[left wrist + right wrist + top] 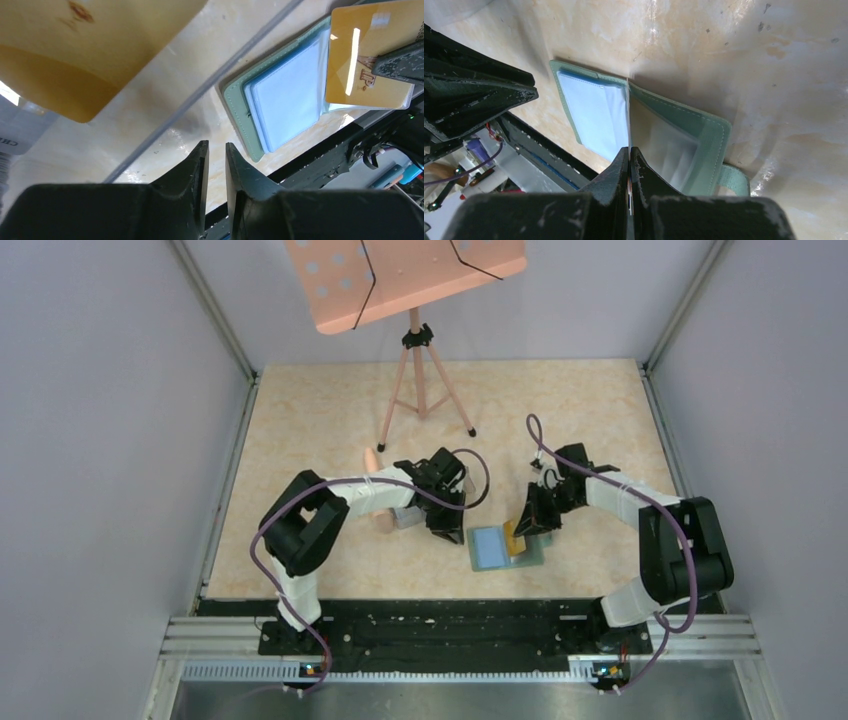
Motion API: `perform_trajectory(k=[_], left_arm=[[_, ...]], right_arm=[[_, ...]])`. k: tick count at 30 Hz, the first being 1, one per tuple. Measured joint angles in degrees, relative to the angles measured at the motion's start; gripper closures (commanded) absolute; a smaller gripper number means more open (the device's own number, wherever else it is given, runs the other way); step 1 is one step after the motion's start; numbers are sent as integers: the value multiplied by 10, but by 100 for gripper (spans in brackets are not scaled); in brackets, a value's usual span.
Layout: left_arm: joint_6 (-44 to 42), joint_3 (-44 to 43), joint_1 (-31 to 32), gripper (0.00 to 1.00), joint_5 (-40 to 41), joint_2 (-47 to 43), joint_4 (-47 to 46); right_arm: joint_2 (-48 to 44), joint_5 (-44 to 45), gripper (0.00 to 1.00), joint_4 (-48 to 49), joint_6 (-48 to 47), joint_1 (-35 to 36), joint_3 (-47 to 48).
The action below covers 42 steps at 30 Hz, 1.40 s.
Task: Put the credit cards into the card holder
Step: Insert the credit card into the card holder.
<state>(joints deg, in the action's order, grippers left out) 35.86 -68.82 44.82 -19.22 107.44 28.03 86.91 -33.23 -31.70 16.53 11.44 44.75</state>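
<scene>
One card holder [487, 548] lay open on the table [330, 430]. Three credit cards showed. An orange card [360, 55] was pinched in the right claw [630, 150] over the holder's right half. A second orange card [75, 50] and a white-grey card [15, 135] sat behind the clear box [210, 83] wall. The left claw [216, 147] stood slightly spread, empty.
</scene>
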Motion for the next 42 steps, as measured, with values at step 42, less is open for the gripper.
perform_trajectory(k=[42], left_arm=[[14, -15, 26, 98, -17, 34, 17]], right_arm=[[8, -64, 100, 49, 13, 9, -44]])
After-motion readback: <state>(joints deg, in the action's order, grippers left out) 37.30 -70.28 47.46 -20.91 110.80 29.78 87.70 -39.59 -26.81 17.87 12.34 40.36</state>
